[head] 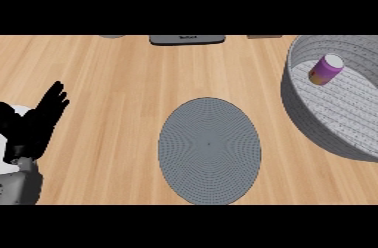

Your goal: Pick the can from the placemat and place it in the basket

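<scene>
A purple can (325, 69) with a white top and an orange base lies tilted inside the grey basket (299, 114) at the right edge. The oval grey placemat (210, 150) lies in the middle of the wooden counter with nothing on it. My left hand (35, 124) shows at the left edge, fingers straight and pointing up, resting and holding nothing. My right hand is not in view.
A dark grey flat object (187, 39) lies at the counter's far edge, with a small grey thing (112, 36) to its left and a brown thing (264, 36) to its right. Bare wood surrounds the placemat.
</scene>
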Robot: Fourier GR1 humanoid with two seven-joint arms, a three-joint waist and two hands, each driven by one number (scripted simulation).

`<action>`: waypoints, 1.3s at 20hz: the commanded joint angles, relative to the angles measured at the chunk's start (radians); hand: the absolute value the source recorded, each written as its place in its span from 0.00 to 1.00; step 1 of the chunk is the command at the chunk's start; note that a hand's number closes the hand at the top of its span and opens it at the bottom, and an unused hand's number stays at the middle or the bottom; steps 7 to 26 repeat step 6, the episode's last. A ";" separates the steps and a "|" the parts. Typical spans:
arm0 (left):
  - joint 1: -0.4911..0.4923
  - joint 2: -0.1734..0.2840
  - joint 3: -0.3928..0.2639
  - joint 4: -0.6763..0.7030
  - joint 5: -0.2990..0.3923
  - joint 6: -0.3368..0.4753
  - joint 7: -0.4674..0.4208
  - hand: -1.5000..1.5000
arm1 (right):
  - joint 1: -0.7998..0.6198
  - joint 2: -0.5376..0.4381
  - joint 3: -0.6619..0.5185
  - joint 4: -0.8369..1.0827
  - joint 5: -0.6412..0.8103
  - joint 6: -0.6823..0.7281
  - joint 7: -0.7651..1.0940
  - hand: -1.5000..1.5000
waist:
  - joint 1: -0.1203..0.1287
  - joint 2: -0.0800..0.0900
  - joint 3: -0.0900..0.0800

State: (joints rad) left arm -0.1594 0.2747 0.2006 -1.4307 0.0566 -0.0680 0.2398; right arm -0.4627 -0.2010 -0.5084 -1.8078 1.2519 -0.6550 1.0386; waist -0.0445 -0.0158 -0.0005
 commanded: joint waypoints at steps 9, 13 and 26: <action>0.033 0.015 0.011 -0.035 0.020 -0.028 0.006 0.50 | 0.488 0.097 -0.010 -0.553 -0.309 0.246 0.009 0.00 | 0.005 0.003 0.001; 0.033 0.015 0.011 -0.035 0.020 -0.028 0.006 0.50 | 0.488 0.097 -0.010 -0.553 -0.309 0.246 0.009 0.00 | 0.005 0.003 0.001; 0.033 0.015 0.011 -0.035 0.020 -0.028 0.006 0.50 | 0.488 0.097 -0.010 -0.553 -0.309 0.246 0.009 0.00 | 0.005 0.003 0.001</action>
